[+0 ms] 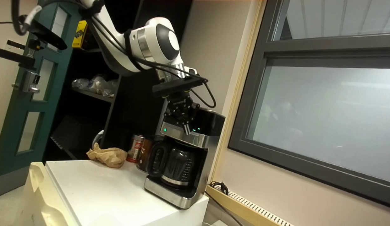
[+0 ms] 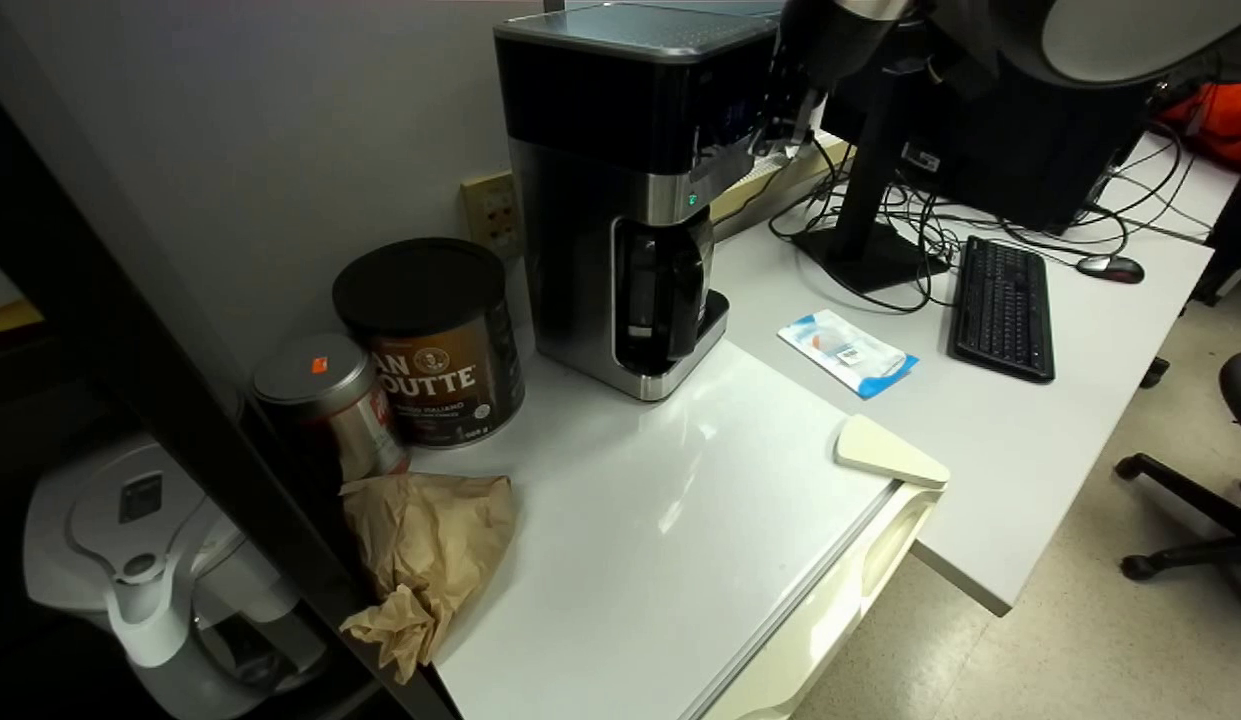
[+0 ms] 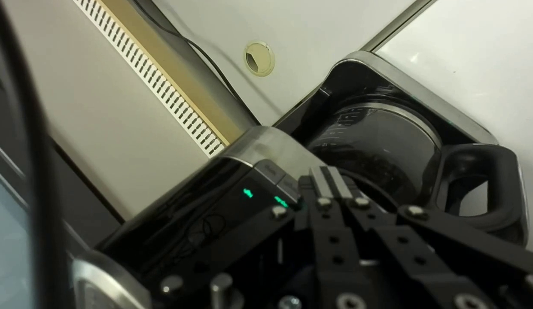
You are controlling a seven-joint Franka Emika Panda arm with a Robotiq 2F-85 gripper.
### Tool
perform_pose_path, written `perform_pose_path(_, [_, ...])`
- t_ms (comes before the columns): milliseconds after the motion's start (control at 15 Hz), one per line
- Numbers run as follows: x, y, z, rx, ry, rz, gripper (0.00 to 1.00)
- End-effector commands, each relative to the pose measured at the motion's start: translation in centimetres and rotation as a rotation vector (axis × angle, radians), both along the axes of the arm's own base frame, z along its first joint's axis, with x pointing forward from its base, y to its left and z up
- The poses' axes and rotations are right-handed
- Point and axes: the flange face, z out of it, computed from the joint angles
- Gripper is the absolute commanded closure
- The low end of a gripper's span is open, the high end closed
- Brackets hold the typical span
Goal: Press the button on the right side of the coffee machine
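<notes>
You have the gripper [image 3: 329, 182] pressed together, probably for a firm push, near the right-hand buttons [image 3: 269, 171] of the coffee machine [image 2: 585, 200]; a white cabinet [image 2: 640, 550] beneath the coffee machine likely lifts it within reach.

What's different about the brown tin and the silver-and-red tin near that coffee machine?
The brown tin is clearly wider than the silver-and-red tin. The brown tin has a black lid; the silver-and-red tin has a grey lid with an orange sticker. Both are round, have their lids on and stand upright on the white top, near the coffee machine.
</notes>
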Motion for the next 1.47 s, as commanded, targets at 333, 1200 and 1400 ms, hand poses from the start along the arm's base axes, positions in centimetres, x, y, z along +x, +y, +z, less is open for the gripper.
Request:
perform_pose_path(333, [1.6,0.5,-0.4,0.002,-0.017,0.037,1.00])
perform_pose_path(1200, [-6.5,1.3,0.0,0.025,0.039,0.089,1.00])
perform_pose_path(1400, [-9.6,0.8,0.2,0.025,0.065,0.096,1.00])
